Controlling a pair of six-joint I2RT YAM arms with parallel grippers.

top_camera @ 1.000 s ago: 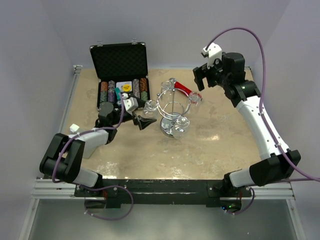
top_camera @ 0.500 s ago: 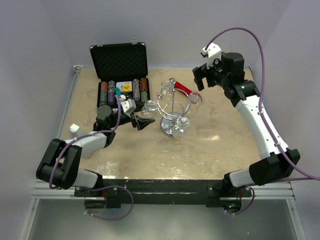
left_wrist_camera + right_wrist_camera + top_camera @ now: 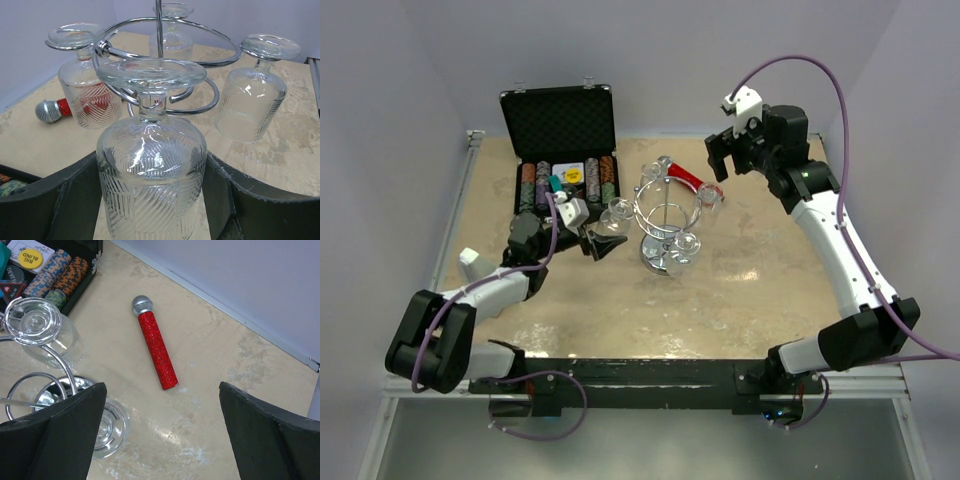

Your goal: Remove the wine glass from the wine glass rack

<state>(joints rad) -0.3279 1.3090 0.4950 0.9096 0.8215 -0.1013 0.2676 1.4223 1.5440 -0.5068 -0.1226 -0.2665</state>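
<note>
Wine glass: a clear, cut-patterned stemmed wine glass [image 3: 150,150] sits between the left end effector's fingers, hanging from the outer loop nearest that end effector.
Worktop: beige mottled worktop [image 3: 740,290] lies below both end effectors.
Chip case: an open black chip case [image 3: 558,120] stands beyond and to the left of the left end effector, well apart from the right one.
Wine glass rack: the shiny chrome wire wine glass rack [image 3: 214,95], with a thin central post, stands directly ahead of the left end effector. Three more glasses hang beyond the one in hand.
Left end effector: the left end effector [image 3: 151,210] is closed around the bowl, with a dark finger pressed to each side.
Right end effector: the right end effector [image 3: 162,405] is spread wide and holding nothing, above the far side of the rack.
Microphone: a red glitter microphone [image 3: 156,347] with a silver head lies on the worktop under the right end effector.
Progress: the grasp looks made. The foot rests on its wire loop and the stem is in the slot, so the removal itself is not yet done.
Remaining: judged from this, the glass must come outward, toward the left end effector, until foot and stem clear the wire.
Orientation: the glass is upside down, with foot up and mouth down.
Long axis: it is vertical and parallel to the post.
</note>
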